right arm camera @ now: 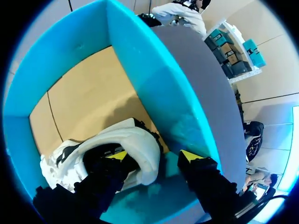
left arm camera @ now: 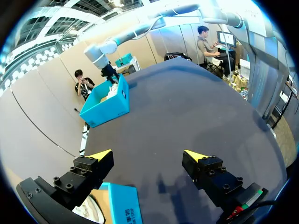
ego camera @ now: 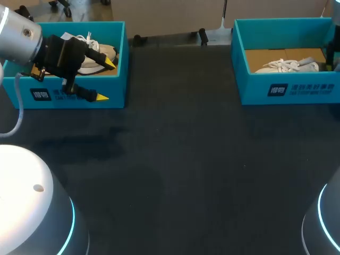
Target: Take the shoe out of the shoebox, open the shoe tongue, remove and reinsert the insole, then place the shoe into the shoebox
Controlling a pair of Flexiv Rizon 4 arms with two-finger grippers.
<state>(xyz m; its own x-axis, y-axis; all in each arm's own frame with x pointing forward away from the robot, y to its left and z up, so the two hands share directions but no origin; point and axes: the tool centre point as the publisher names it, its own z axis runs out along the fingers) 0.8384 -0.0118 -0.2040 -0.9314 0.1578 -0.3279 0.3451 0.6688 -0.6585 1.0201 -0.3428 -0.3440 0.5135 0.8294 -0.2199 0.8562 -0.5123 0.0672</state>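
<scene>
A white shoe [ego camera: 289, 66] lies in the right teal shoebox [ego camera: 289, 90]. In the right wrist view my right gripper [right arm camera: 154, 156] is down inside that shoebox [right arm camera: 140, 60], open, straddling the heel of the shoe [right arm camera: 135, 144]. One fingertip is inside the shoe's opening and the other stands between the heel and the box wall, with a small gap to the heel. Another white shoe [ego camera: 98, 56] lies in the left teal shoebox [ego camera: 79, 95]. My left gripper [ego camera: 105, 81] hangs open over that box's front wall, holding nothing. Its fingertips [left arm camera: 100, 155] stand wide apart.
The dark table [ego camera: 175, 159] stretches between the two boxes. In the left wrist view the near box's corner [left arm camera: 119, 205] shows under the fingers, and the far box [left arm camera: 106, 102] stands across the table with my right arm [left arm camera: 100, 56] over it.
</scene>
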